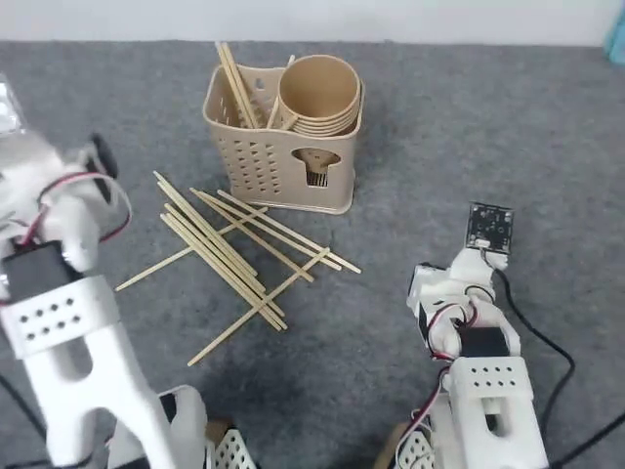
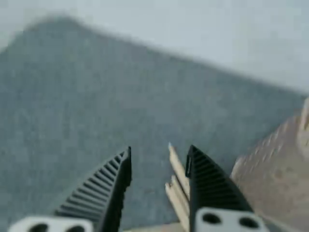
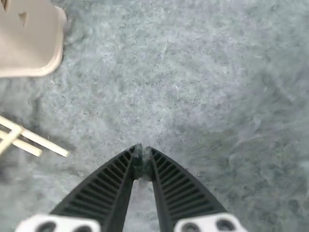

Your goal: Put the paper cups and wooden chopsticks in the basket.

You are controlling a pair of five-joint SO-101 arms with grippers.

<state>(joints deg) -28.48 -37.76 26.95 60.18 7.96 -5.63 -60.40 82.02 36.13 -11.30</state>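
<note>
A beige perforated basket (image 1: 278, 147) stands at the back of the grey carpet. It holds stacked paper cups (image 1: 320, 93) and a few wooden chopsticks (image 1: 234, 83). Several more chopsticks (image 1: 229, 256) lie scattered on the carpet in front of it. My left gripper (image 2: 159, 153) is open above the carpet; chopstick ends (image 2: 176, 186) show close beside one finger (image 2: 208, 186), and the basket (image 2: 275, 171) is off to one side. My right gripper (image 3: 140, 152) is shut on nothing, low over bare carpet, with the basket corner (image 3: 29, 43) and two chopstick ends (image 3: 30, 141) farther off.
The left arm (image 1: 59, 293) stands at the table's left and the right arm (image 1: 474, 342) at the front right, cables trailing from both. Bare grey carpet (image 1: 469, 127) stretches right of the basket. A pale wall edge (image 1: 312, 20) runs along the back.
</note>
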